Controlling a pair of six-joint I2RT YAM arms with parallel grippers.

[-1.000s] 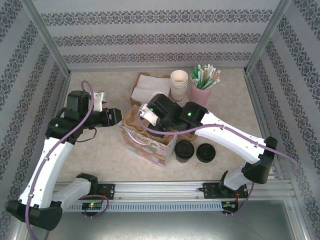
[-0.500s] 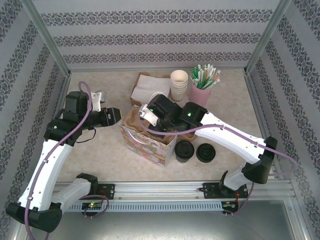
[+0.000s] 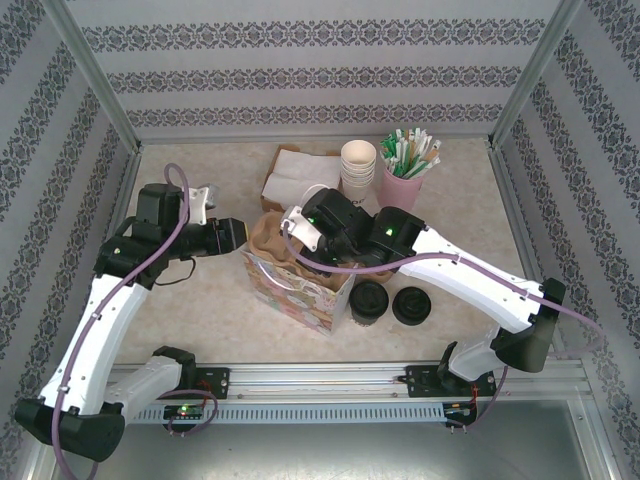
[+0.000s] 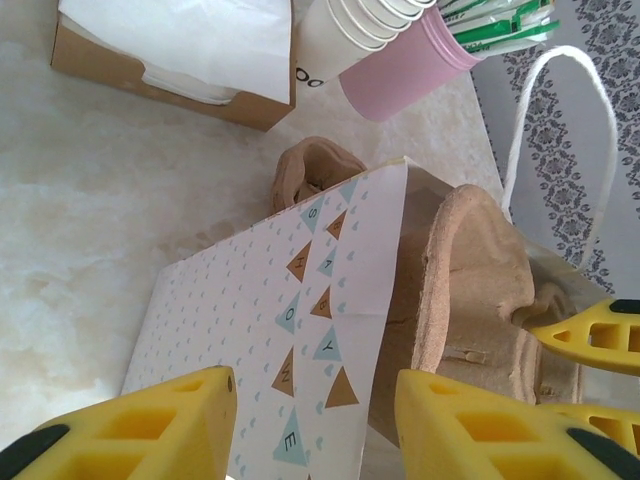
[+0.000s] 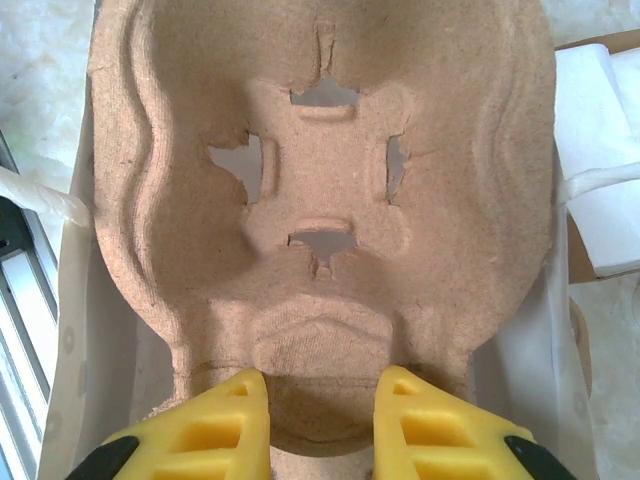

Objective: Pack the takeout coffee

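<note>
Jaws, left gripper point(image 4: 312, 390): wide apart, holding nothing, poised at the left side of the bag. Jaws, right gripper point(image 5: 320, 385): partly apart at the middle of the tray, between its wells, clamping it.

Enclosure: walls papered in grey damask stripes, aluminium posts at the corners.

Tabletop point(image 3: 470, 200): pale, marbled, matte; a metal rail ran along its near edge.

Gift bag point(image 3: 295, 290): paper, printed with bunting, white cord handles; stood open at mid-table, towards the near edge.

Pulp cup tray point(image 5: 320, 150): lay inside the bag mouth, one well with four slit flaps facing up.

Napkin box point(image 3: 290, 175): by the far edge, behind the bag.

Pink cup of straws point(image 3: 400, 188) and stack of paper cups point(image 3: 358, 165): side by side at the far edge.

Takeout coffee point(image 3: 368, 303): upright, just beside the bag's right side, near the near edge; not yet packed.

Lid pile point(image 3: 412, 305): just right of the coffee.

Handling note, as judgement: with the tray seated, the right arm should clear the cord handles, take the coffee by its body below the lid, keep it upright, and press it squarely into a well while the left steadies the bag.
</note>
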